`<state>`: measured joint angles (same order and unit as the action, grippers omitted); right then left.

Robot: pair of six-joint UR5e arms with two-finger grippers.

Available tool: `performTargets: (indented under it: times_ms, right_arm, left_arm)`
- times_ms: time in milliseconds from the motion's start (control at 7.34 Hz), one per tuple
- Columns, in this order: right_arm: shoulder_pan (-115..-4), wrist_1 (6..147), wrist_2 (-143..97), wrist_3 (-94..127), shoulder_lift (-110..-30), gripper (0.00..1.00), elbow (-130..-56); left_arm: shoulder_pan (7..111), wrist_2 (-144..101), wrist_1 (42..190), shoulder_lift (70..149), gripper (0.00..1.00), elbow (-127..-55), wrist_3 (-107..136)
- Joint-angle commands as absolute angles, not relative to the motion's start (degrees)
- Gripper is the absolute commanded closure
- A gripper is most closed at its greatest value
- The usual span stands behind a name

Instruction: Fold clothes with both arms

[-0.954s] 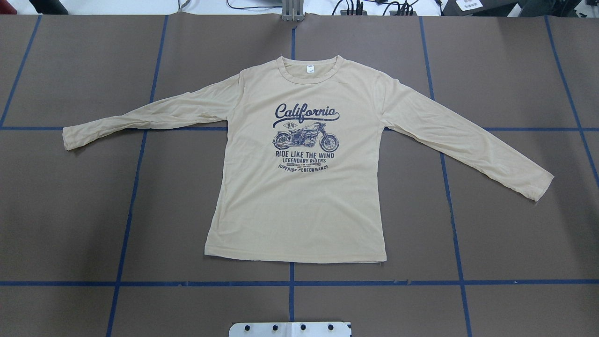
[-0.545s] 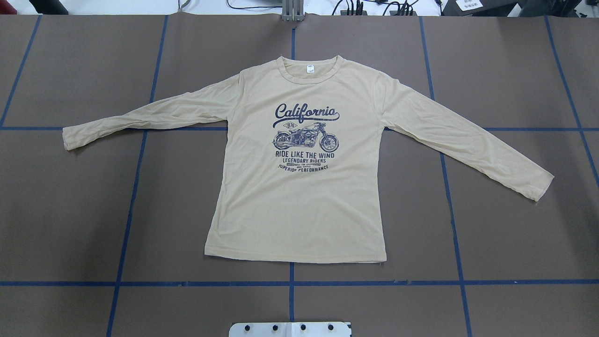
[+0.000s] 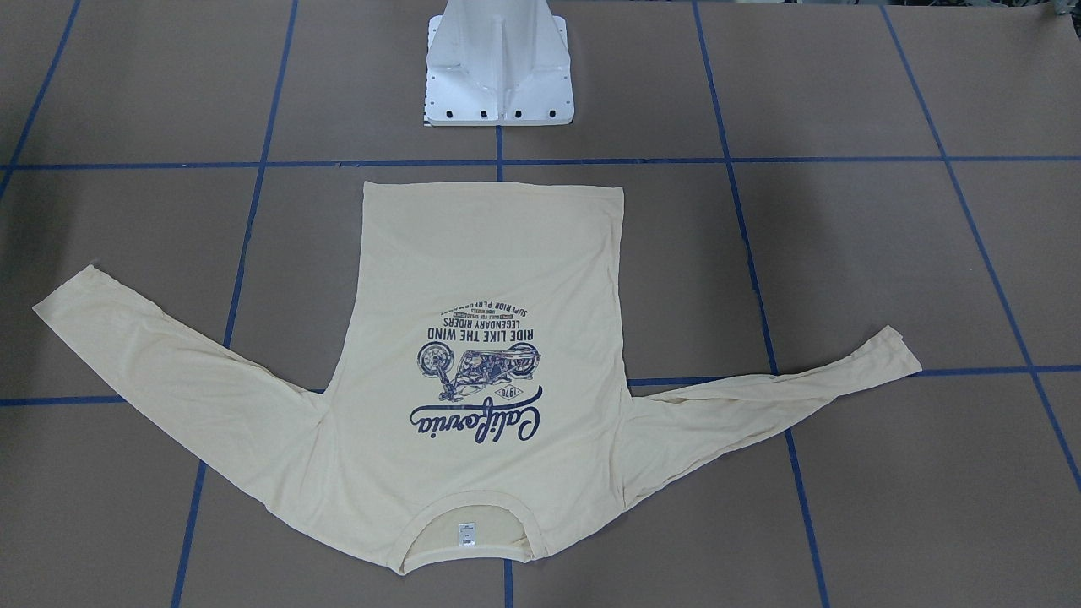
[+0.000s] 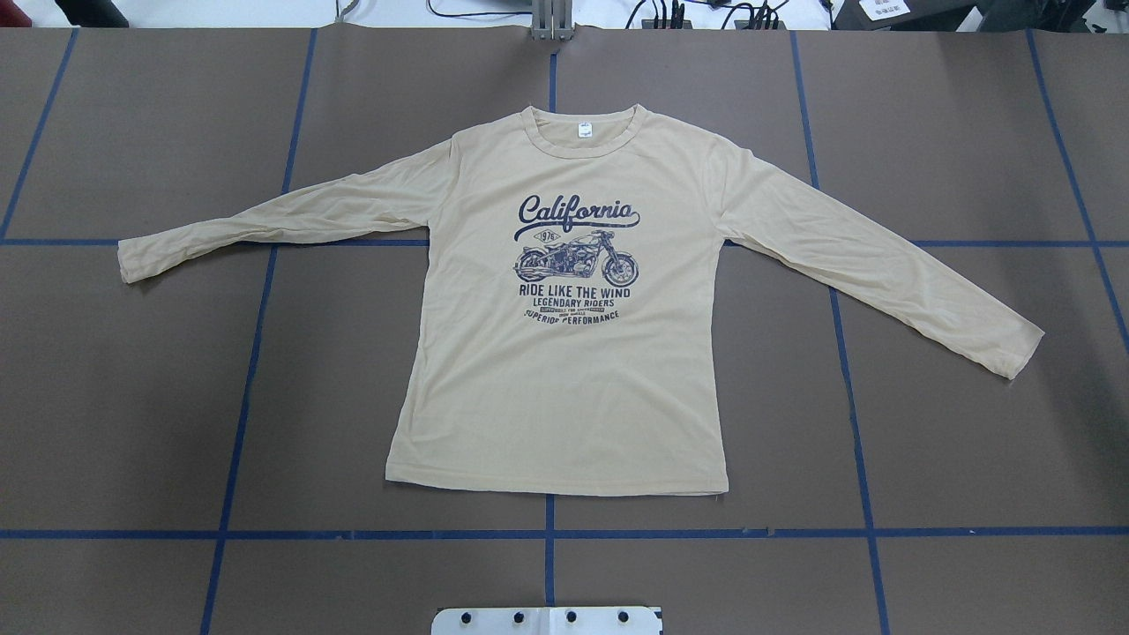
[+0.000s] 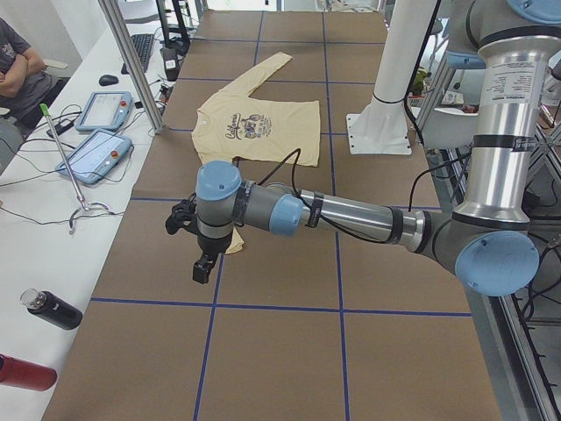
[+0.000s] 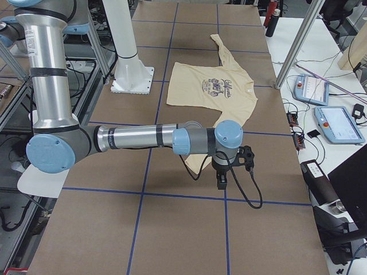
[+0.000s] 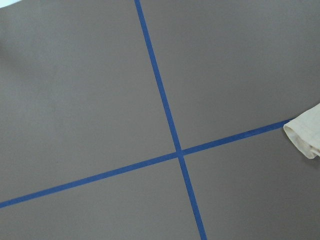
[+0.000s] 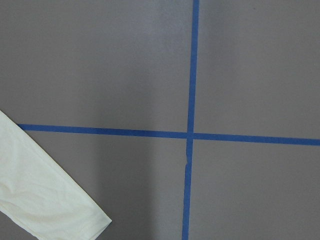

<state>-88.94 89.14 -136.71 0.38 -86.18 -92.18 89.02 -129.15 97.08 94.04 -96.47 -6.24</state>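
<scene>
Cream-yellow jersey, the shirt (image 4: 564, 388) lay flat and print-up in the middle of the table (image 4: 132, 397), hem toward the robot's edge and collar toward the far edge. Both sleeves were spread out, the left sleeve (image 4: 265, 220) toward the table's left end and the right sleeve (image 4: 882, 265) toward its right end. No fold showed anywhere, so by my reading the whole task was left to do: sleeves in, then the body doubled. The left pincer (image 5: 203, 270) hung above the table near the left cuff (image 7: 306, 135), and the right pincer (image 6: 222, 180) near the right cuff (image 8: 85, 215). Neither seemed to touch cloth. Only the side views showed them, so I could not tell whether either pincer was spread or pressed together.
</scene>
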Motion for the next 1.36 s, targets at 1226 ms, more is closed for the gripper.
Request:
performTargets:
  times_ms: [1226]
  right_arm:
    - [-62.7,53.6,-129.2,23.6,-94.1,0.00,-87.0]
  left_arm:
    - [88.4,-129.4,105.8,93.0,0.00,-95.1,-5.0]
